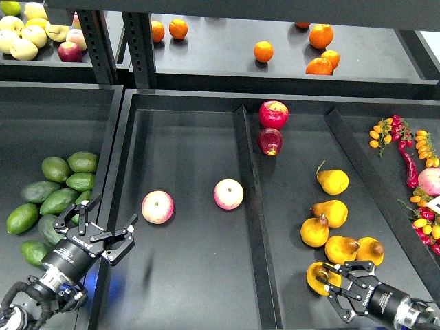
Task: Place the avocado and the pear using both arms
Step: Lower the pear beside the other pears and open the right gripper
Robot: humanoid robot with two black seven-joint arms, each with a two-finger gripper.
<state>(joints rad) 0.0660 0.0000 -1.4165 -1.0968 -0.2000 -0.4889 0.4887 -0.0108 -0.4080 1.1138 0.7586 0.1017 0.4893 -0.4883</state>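
The pear (319,278), yellow-orange with a brownish dark patch, is low in the right tray, just in front of the other pears. My right gripper (338,290) comes in from the bottom right and its fingers (347,269) sit around the pear's near side, holding it. The avocado (48,228), very dark green and elongated, lies in the pile in the left bin. My left gripper (102,228) is just to its right, over the bin's wall. It is open and empty, with fingers spread wide.
Several lighter avocados (69,181) fill the left bin. Two pink-yellow apples (157,207) (228,194) lie in the middle tray. Other pears (333,181) (328,213) and red apples (273,114) are in the right tray. Peppers and small tomatoes (411,165) lie at the far right. Oranges (263,51) sit on the upper shelf.
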